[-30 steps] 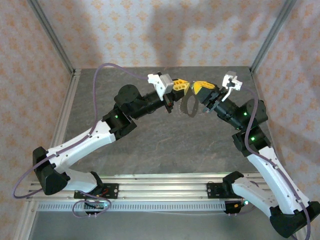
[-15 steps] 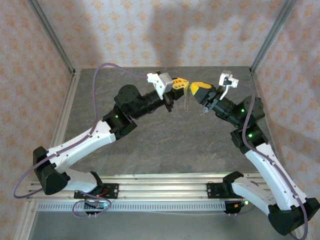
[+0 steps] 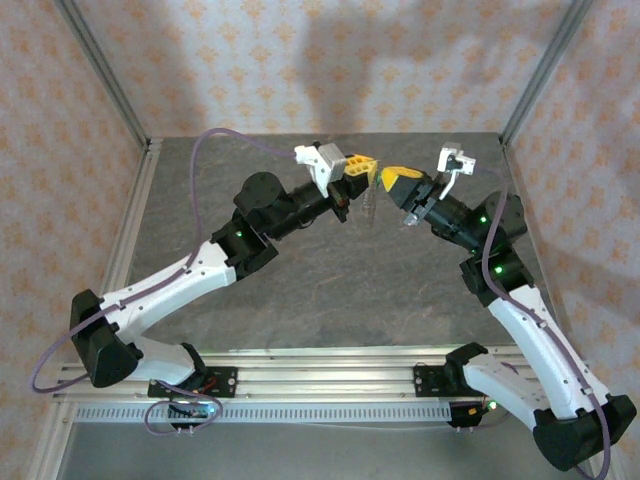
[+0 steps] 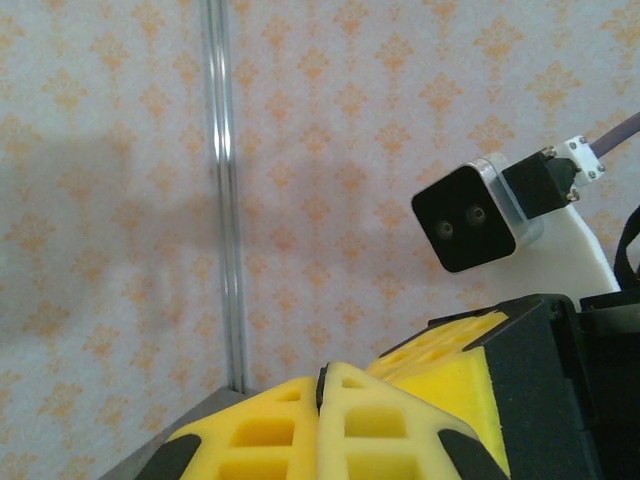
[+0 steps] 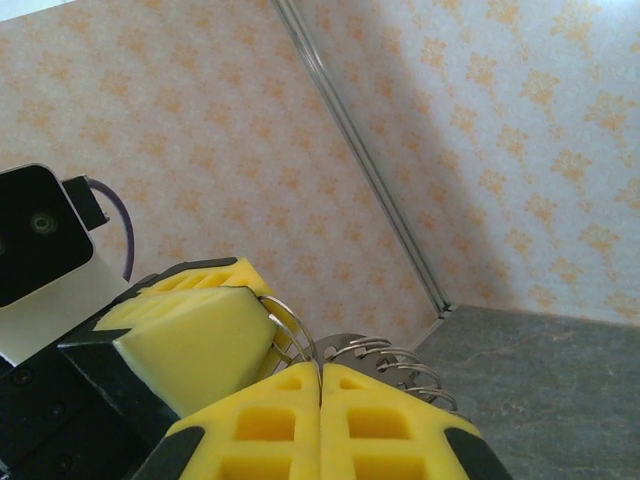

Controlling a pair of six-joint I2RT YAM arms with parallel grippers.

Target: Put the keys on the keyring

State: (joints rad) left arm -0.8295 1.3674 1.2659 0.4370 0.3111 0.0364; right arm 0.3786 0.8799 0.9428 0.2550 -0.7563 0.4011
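A: Arm pose?
B: Both arms reach up and inward. Left gripper (image 3: 366, 170) and right gripper (image 3: 393, 181) sit almost tip to tip above the far middle of the table (image 3: 330, 290).
A: Jaws?
B: Both fully closed. Left pinches the keyring (image 5: 385, 355), with silvery wire loops poking out past its tips. The ring touches right's tip; can't tell if right grips it.
A: Orientation?
B: From the top view it's a thin edge-on sliver, long axis hanging down below the tips.

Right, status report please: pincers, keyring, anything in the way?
Left pincer shut, right pincer shut, tips close, mid-air. Keyring seems pinched in left pincer, dangling. No obstruction seen.
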